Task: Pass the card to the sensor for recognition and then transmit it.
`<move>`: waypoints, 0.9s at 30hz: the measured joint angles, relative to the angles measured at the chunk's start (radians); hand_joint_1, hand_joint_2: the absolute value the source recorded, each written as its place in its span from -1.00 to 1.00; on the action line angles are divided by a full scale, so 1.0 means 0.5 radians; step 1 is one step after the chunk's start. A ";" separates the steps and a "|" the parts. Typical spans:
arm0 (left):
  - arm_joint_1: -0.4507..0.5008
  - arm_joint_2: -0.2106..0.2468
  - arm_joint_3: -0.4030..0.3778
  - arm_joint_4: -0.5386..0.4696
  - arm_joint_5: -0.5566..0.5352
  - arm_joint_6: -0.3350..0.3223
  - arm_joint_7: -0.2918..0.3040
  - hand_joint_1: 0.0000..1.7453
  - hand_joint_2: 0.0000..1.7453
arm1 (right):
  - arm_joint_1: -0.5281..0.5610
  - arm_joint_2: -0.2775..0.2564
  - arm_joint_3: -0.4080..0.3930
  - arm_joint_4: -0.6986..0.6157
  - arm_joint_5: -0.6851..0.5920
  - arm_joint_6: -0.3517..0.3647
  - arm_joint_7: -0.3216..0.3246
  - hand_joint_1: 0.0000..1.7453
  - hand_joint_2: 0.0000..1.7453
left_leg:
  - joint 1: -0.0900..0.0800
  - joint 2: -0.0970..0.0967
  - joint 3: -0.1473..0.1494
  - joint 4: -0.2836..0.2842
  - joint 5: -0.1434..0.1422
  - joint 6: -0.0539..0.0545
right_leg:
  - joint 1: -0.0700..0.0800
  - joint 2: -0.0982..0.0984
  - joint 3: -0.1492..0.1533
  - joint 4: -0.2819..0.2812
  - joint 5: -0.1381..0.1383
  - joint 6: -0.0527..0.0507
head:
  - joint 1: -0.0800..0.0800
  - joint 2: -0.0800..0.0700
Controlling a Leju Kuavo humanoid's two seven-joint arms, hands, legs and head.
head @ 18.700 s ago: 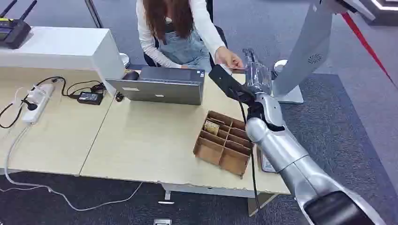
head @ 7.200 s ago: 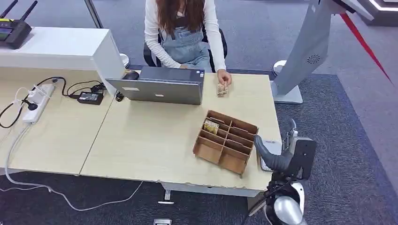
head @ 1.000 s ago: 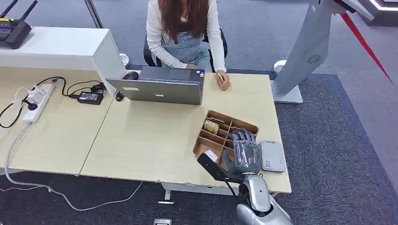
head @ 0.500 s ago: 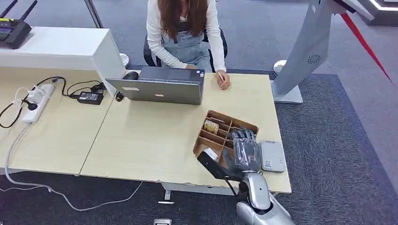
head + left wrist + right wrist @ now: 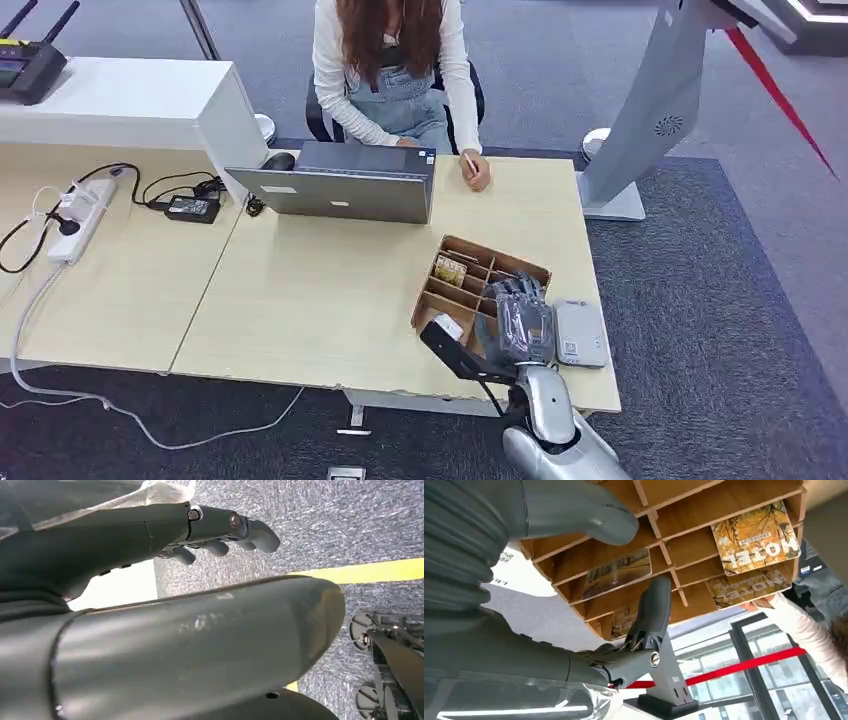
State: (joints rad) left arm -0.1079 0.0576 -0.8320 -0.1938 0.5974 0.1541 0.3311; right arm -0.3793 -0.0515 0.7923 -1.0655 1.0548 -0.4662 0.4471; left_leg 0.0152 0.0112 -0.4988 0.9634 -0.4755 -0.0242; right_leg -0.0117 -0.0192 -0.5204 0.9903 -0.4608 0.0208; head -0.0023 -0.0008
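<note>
Right robot hand [image 5: 522,318] is hovering over the cardboard organizer [image 5: 437,318] on the counter [image 5: 320,300], fingers spread, holding nothing. Cards [image 5: 756,537] are sitting in its slots, card sensor [image 5: 580,333] lying just beside. Left robot hand [image 5: 220,530] is hanging above carpet, open, empty.
</note>
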 joint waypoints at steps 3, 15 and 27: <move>0.000 0.000 -0.001 0.000 -0.001 0.000 0.000 -1.00 -1.00 | -0.003 0.007 0.001 0.012 -0.003 -0.005 -0.002 0.02 1.00 | 0.000 0.000 0.000 0.000 0.000 0.000 | 0.000 0.000 0.000 0.000 0.000 0.000 | 0.000 0.000; 0.000 0.004 -0.001 0.000 -0.006 0.000 0.000 -1.00 -1.00 | -0.010 0.021 0.002 0.046 -0.029 -0.011 -0.008 -0.02 1.00 | 0.000 0.000 0.000 0.000 0.000 0.000 | 0.000 0.000 0.000 0.000 0.000 0.000 | 0.000 0.000; 0.000 0.008 -0.002 0.000 -0.007 0.000 -0.001 -1.00 -1.00 | -0.012 0.034 0.002 0.079 -0.042 -0.027 -0.020 -0.02 1.00 | 0.000 0.000 0.000 0.000 0.000 0.000 | 0.000 0.000 0.000 0.000 0.000 0.000 | 0.000 0.000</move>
State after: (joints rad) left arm -0.1079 0.0614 -0.8328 -0.1938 0.5940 0.1541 0.3307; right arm -0.3852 -0.0347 0.7931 -1.0258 1.0338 -0.4795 0.4372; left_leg 0.0152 0.0112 -0.4988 0.9634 -0.4755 -0.0242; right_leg -0.0117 -0.0192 -0.5204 0.9903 -0.4609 0.0208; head -0.0023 -0.0008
